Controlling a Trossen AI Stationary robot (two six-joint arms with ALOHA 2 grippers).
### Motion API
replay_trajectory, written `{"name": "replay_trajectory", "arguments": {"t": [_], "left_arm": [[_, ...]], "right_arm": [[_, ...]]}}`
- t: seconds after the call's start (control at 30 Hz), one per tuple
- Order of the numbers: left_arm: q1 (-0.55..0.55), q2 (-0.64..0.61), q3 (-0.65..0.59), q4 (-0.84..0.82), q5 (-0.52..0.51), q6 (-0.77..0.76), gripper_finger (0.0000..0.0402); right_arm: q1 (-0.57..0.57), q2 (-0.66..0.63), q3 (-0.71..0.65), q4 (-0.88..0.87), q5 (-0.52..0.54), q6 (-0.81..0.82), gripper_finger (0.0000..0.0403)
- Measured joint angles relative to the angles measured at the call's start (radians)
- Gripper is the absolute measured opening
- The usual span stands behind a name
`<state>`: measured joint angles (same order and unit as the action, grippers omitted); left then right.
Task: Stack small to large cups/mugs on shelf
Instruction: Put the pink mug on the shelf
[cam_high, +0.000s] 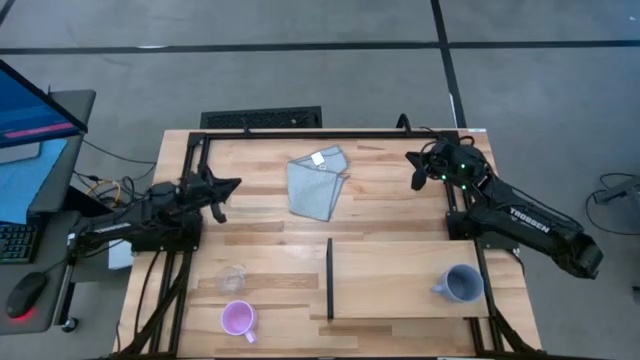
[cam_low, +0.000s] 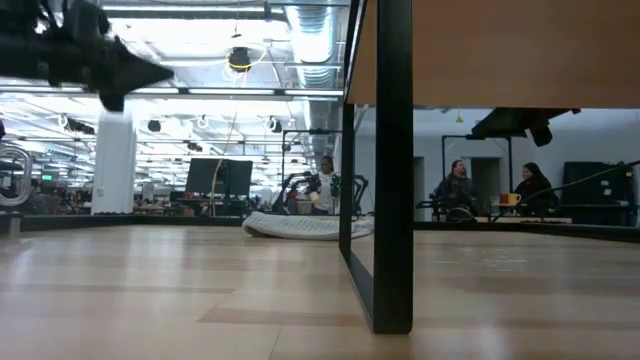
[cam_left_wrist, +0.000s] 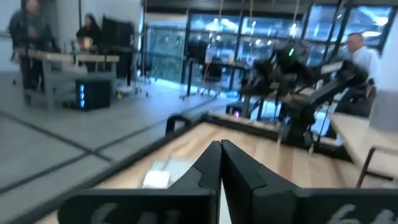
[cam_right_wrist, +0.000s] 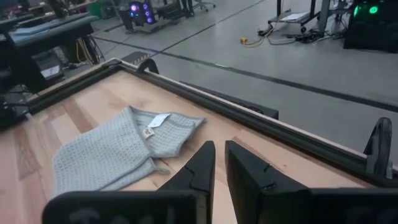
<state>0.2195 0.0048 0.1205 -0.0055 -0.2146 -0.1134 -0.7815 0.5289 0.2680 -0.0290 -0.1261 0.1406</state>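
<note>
1. Only one vessel is on the shelf (cam_high: 400, 275) so far: the grey-blue mug (cam_high: 461, 285) stands at its near right end. By that, the task looks barely begun, with nothing stacked yet.
2. The pink-purple mug (cam_high: 237, 319) and the clear cup (cam_high: 232, 278) both stand on the tabletop (cam_high: 380, 190) left of the shelf's black divider (cam_high: 330, 278), the cup just beyond the mug. Both still have to go to the shelf, and the order suggests pink into grey-blue, then clear on top.
3. The left gripper (cam_high: 228, 187) hangs over the left side of the table, jaws pressed together and empty in its wrist view. The clear cup and pink mug lie nearer the front edge than it does, well apart from the fingertips.
4. The right gripper (cam_high: 415, 162) sits at the far right corner. Its jaws seem almost closed, with a thin gap, holding nothing. The grey-blue mug is well apart, toward the near edge.
5. A folded cloth (cam_high: 318, 183) lies between the two grippers.
</note>
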Motion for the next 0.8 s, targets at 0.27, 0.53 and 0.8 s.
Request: {"name": "replay_trajectory", "arguments": {"t": [0.27, 0.53, 0.8], "left_arm": [[0.000, -0.001, 0.181, -0.035, 0.023, 0.107, 0.0015], [0.000, 0.000, 0.274, -0.074, 0.101, 0.085, 0.0120], [0.000, 0.000, 0.303, 0.060, 0.255, -0.014, 0.0164]], "right_arm": [[0.000, 0.001, 0.000, 0.000, 0.043, 0.026, 0.0059], [0.000, 0.001, 0.000, -0.001, 0.058, 0.027, 0.0059], [0.000, 0.001, 0.000, 0.000, 0.082, 0.043, 0.0059]]}}
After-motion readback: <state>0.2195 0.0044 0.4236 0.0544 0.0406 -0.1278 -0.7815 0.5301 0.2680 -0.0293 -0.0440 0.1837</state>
